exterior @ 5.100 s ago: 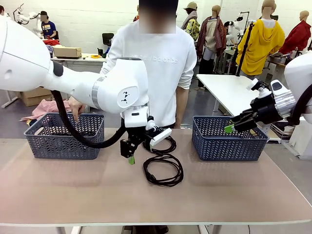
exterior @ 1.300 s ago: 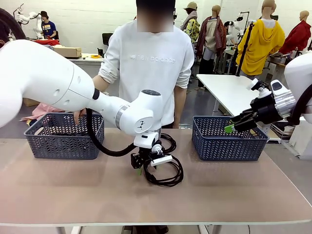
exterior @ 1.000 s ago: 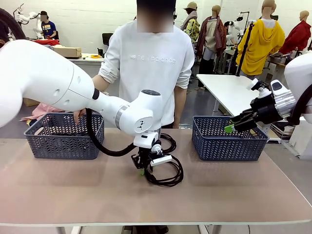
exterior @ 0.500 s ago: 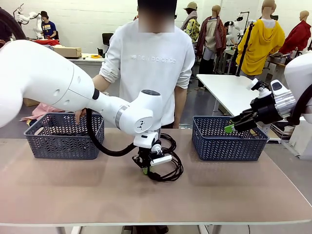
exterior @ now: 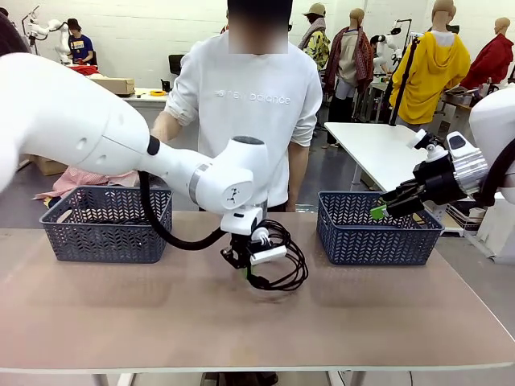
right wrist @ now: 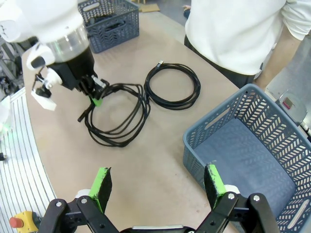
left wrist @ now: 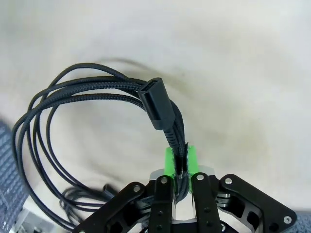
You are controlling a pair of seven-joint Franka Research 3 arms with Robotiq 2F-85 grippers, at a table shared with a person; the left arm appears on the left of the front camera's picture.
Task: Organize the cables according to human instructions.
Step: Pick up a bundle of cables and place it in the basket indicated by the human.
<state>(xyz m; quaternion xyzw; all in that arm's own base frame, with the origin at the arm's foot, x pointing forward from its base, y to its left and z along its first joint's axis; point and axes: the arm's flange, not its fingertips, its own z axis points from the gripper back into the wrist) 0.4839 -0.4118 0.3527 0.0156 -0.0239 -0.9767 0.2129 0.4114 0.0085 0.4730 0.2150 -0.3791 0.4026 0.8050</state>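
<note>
The left claw (left wrist: 180,159) points straight down at the matte tan table (exterior: 121,322), green pads (left wrist: 169,160) pinched shut on a braided black cable (left wrist: 116,90); its round loops hang beside the claw, seemingly clear of the surface. Just beyond lies a second, smoother coil (right wrist: 174,104). Farther right, the right claw (right wrist: 158,182) hovers spread wide near a perforated blue basket (right wrist: 243,155).

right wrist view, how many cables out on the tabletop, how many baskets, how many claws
cables on the tabletop: 2, held cable and loose cable
baskets: 2, far basket and near basket
claws: 2, left claw and right claw
total: 6
Dark contents of the far basket are too unclear to count.
</note>
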